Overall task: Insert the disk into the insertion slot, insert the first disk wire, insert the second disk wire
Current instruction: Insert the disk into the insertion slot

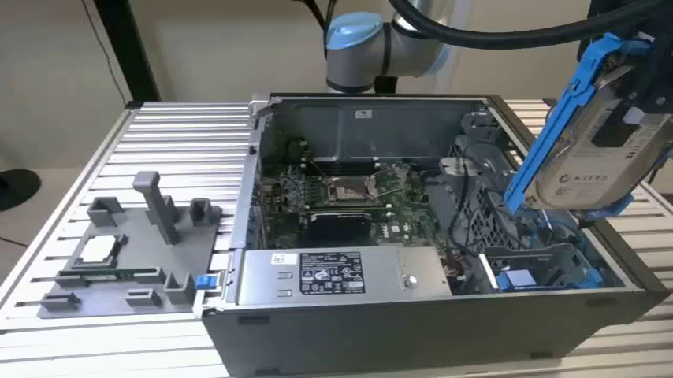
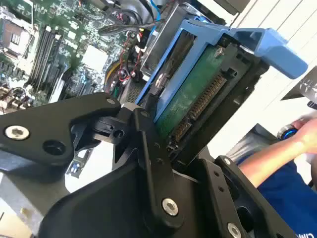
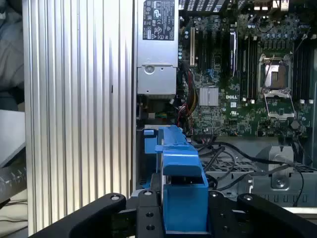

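Exterior view gave me the open computer case [image 1: 421, 315] lying on the ribbed table [image 1: 179, 142]. The disk [image 1: 600, 150] hung in the air above the case's corner on the exterior view's right. It was steeply tilted, with its blue carrier edge towards the case interior and its white label turned outward. It touched no part of the case that I could see.

The insertion slot [image 1: 531, 272], with its blue rails, sat inside the case below the disk's lower end and apart from it.

In the second wrist view I saw the gripper [image 2: 181, 144] clamped narrow on the disk. Its black fingers [image 2: 148, 144] pressed against the carrier's sides, and the green circuit face and connector row showed between them. A person's forearm [image 2: 277, 158] lay beyond the case in that view.

Inside the case, the grey power-supply box [image 1: 315, 276] ran along the near wall beside the slot, and the motherboard [image 1: 347, 197] lay behind it. A grey fixture plate [image 1: 126, 260] rested on the table beside the case, on the exterior view's left.
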Tool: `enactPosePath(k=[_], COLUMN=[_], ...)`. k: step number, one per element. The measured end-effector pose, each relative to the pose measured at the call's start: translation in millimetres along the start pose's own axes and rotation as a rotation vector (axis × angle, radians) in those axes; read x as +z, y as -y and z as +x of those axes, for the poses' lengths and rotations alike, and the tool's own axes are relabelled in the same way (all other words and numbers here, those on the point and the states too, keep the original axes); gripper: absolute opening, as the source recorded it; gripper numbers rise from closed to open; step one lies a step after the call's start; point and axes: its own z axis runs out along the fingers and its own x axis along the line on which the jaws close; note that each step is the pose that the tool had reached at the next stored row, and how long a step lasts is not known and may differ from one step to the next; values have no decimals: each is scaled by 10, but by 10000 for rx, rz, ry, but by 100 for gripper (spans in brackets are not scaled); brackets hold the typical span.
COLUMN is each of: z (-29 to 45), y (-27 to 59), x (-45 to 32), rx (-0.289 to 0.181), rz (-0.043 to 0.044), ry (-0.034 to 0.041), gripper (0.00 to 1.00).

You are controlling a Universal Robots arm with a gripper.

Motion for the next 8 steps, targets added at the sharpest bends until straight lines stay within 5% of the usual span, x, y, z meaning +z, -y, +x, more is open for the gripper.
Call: enactPosePath(k=[8], z=[0], y=[1], x=[13], rx=[0], rz=[-12], ry=[0], gripper=[0])
